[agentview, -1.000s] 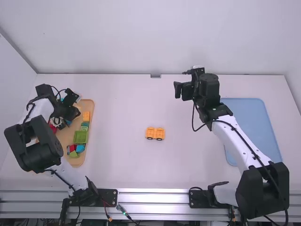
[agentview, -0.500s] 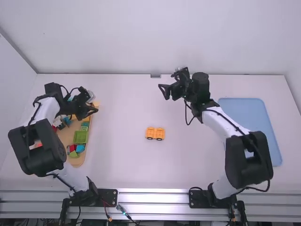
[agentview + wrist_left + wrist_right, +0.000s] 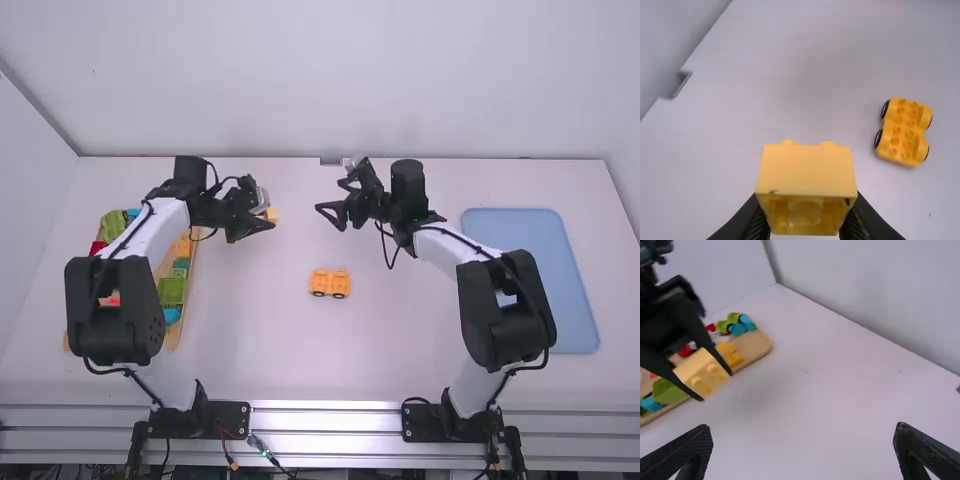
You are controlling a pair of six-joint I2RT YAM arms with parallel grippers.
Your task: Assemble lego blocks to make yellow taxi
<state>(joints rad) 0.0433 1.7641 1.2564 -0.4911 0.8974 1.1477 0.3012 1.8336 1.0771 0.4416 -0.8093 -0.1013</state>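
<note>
Moved inward from the wooden tray [image 3: 754, 343] since the earlier frame, a yellow block [image 3: 807, 170] is pinched by its sides in the left tool [image 3: 716, 386], above the desk [image 3: 240, 340].
Studs [image 3: 712, 369] are left uncovered, presumably so the block can be built onto the wheeled yellow base [image 3: 330, 283], set near the desk's middle. The right tool [image 3: 802, 435], also brought inward, is spread and empty, probably to steady or receive it.

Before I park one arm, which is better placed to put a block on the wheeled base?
Left, I'd judge: the left gripper holds a yellow block; the right gripper is open and empty.
</note>
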